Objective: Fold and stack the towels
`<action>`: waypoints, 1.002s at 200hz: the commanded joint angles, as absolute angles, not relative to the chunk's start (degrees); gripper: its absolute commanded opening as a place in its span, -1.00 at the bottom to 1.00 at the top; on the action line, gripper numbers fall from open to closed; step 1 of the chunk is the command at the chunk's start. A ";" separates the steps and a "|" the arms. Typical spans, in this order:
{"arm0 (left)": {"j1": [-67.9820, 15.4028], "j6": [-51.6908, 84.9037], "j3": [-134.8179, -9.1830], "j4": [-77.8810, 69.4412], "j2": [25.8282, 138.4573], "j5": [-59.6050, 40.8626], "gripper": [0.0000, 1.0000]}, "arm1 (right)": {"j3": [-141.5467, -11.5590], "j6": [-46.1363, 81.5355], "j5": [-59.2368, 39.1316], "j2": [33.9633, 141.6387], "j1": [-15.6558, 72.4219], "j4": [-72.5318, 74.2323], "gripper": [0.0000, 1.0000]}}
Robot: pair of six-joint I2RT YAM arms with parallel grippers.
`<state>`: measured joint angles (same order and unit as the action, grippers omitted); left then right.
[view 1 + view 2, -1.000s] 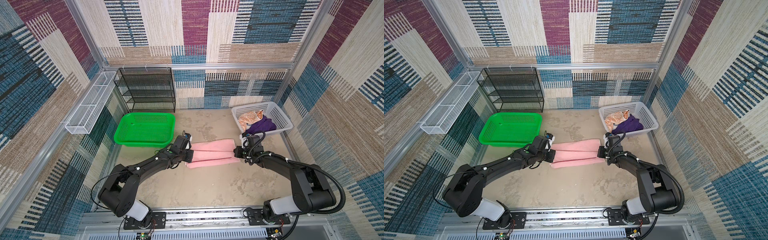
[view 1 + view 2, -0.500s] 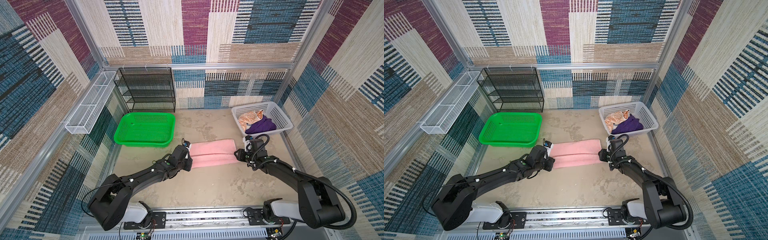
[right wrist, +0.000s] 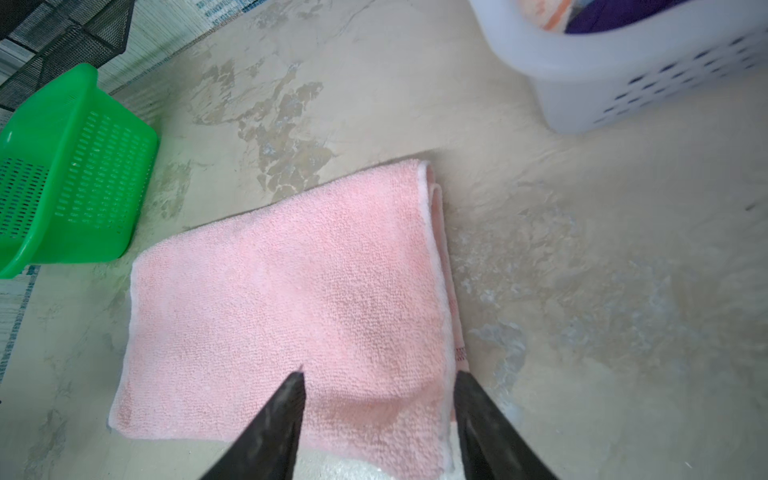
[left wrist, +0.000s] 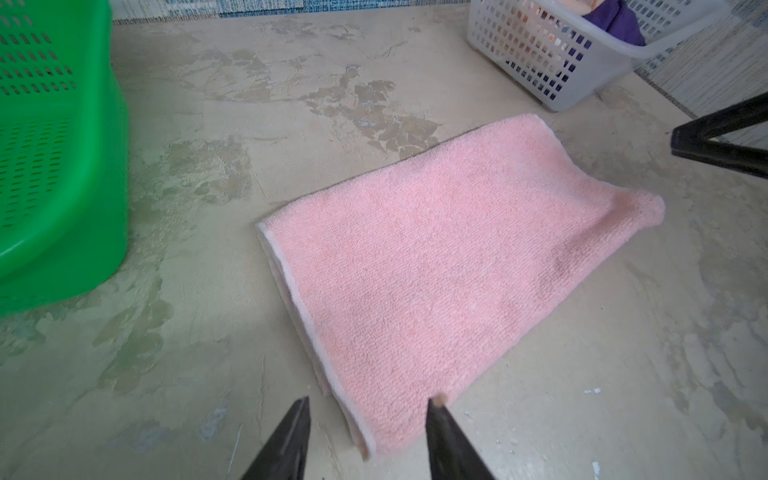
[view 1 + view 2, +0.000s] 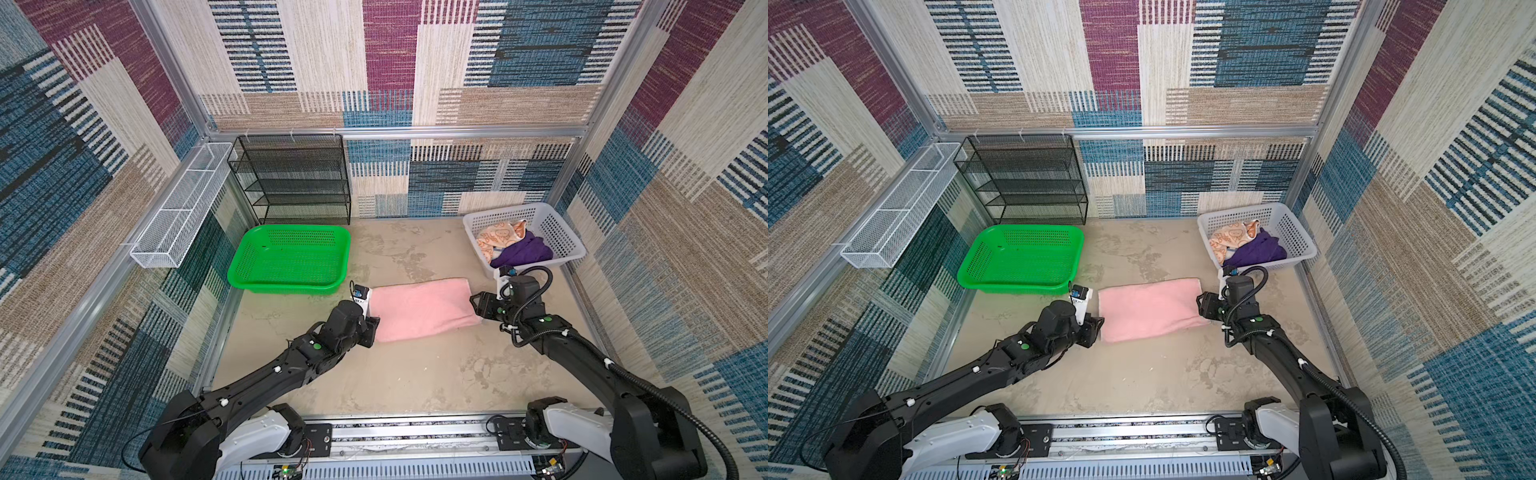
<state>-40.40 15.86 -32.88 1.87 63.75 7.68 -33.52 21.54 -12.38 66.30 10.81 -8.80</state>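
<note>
The left gripper [image 4: 370, 405] and right gripper [image 3: 380, 376] each have jaws parted about halfway, clasping nothing, straddling opposite ends of the folded pink towel [image 4: 436, 257].

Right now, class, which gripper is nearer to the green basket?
Left. The left gripper sits at the end of the pink towel just in front of the green basket; the right gripper sits at its opposite end, near the white basket.

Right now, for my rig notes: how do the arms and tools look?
The left arm and right arm are black with white bases and green dots; a ribbed black cable runs along the right. Left tool and right tool: black tapering fingers.
</note>
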 commanded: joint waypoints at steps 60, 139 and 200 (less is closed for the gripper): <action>-38.49 23.98 -39.17 2.86 76.73 5.96 0.60 | -26.81 26.03 -19.21 72.57 11.60 -3.12 -0.46; -33.60 29.57 -38.06 0.66 81.75 -1.18 0.99 | -25.73 27.55 -13.70 67.64 11.59 -8.84 -0.41; -32.52 31.73 -39.86 0.27 87.70 -4.14 0.99 | -31.06 25.49 -16.37 65.08 11.82 -4.85 -0.33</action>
